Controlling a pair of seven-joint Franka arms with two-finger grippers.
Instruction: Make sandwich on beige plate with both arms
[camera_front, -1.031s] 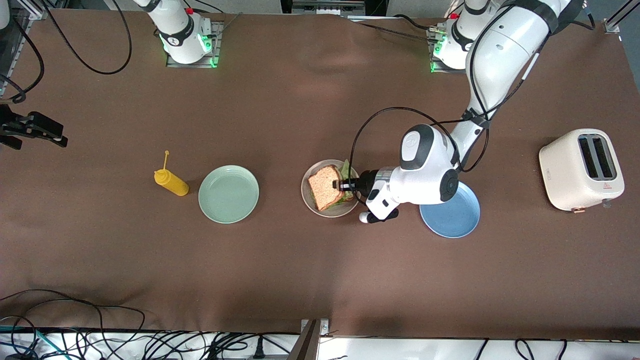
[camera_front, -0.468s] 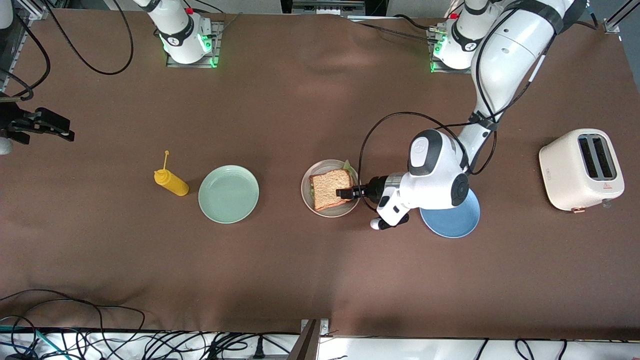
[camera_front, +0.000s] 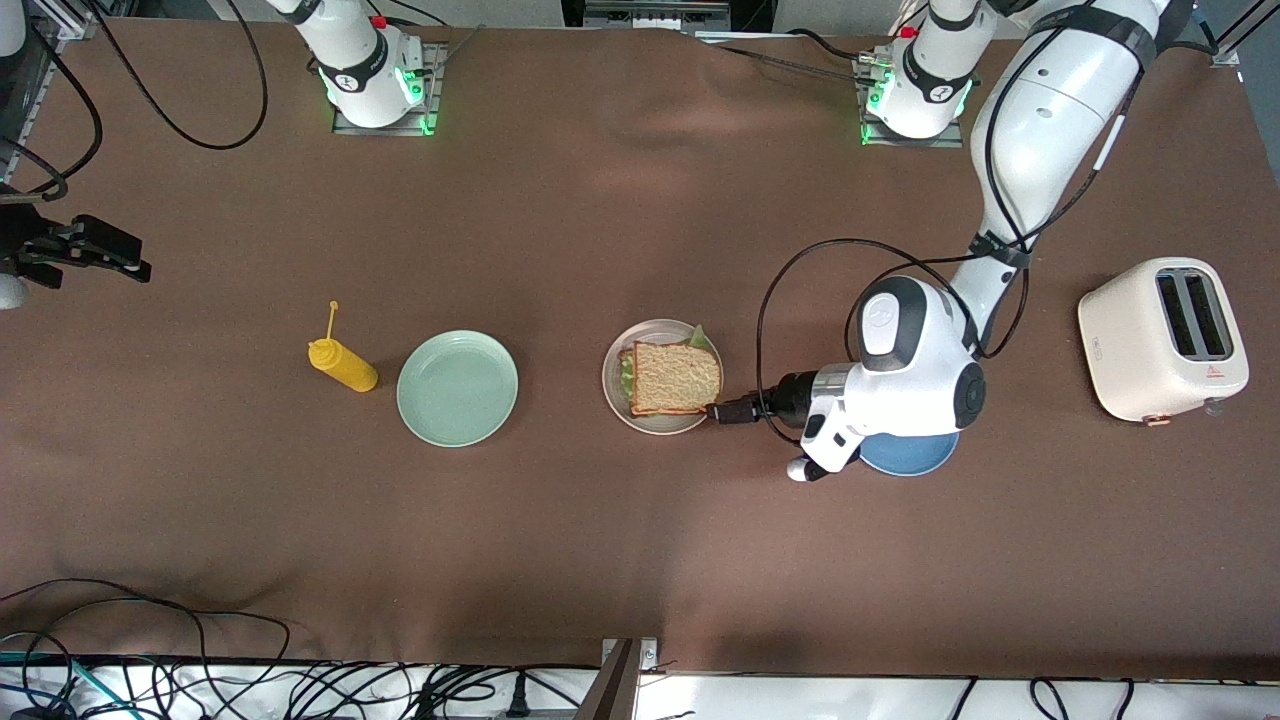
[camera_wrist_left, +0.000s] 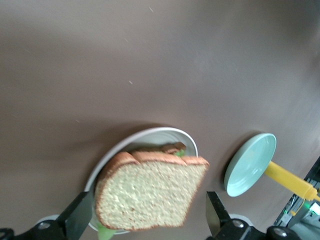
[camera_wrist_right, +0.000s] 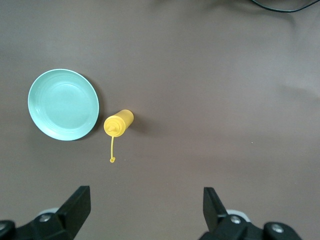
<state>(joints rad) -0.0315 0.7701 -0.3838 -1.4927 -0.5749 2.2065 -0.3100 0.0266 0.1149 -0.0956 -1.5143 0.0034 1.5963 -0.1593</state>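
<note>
The sandwich (camera_front: 675, 378) lies on the beige plate (camera_front: 612, 385), its lettuce mostly hidden under the top slice. The left gripper (camera_front: 727, 411) is moving away well above the table by the plate's rim, jaws open and apparently clear of the bread. The left arm covers much of the blue plate (camera_front: 908, 456). The right gripper (camera_front: 85, 258), cut off at the frame edge, waits with jaws open above the tabletop (camera_front: 600, 540).

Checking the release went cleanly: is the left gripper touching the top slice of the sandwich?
Apart. In the left wrist view, the left gripper is open, its fingers flanking the sandwich on the beige plate, with clear gaps on both sides.
</note>
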